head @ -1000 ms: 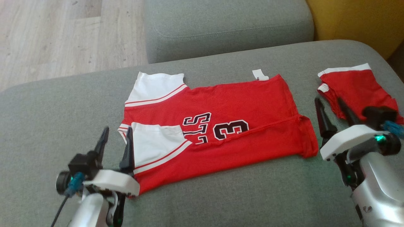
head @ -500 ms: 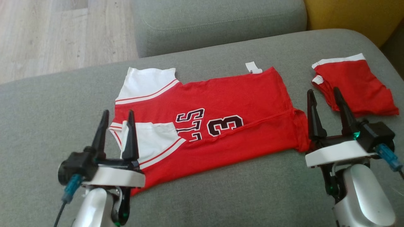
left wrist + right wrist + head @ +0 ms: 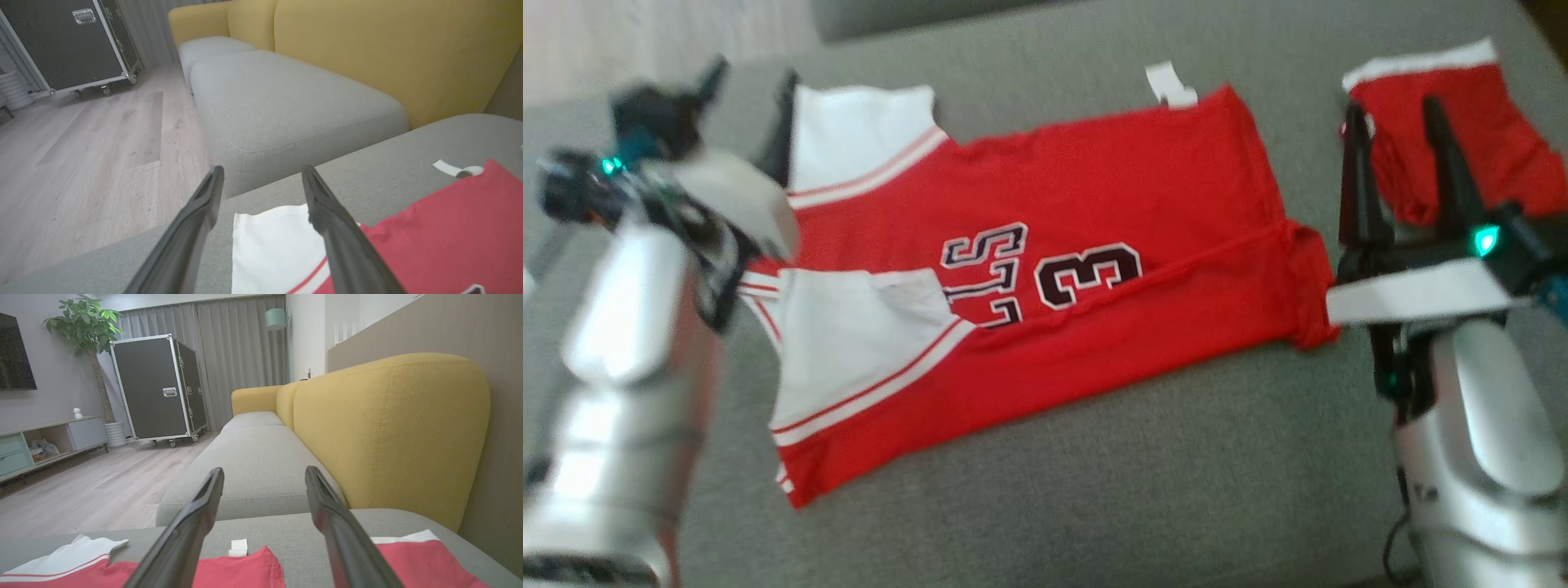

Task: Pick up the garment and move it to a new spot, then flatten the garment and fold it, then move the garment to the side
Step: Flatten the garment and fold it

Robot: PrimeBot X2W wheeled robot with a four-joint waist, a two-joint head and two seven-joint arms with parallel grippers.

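Garment — red jersey, partly folded, flat on grey cushion

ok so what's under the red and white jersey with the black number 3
The red and white jersey lies on a grey fabric sofa cushion. Its near edge folds over part of the lettering; anything else beneath is covered.
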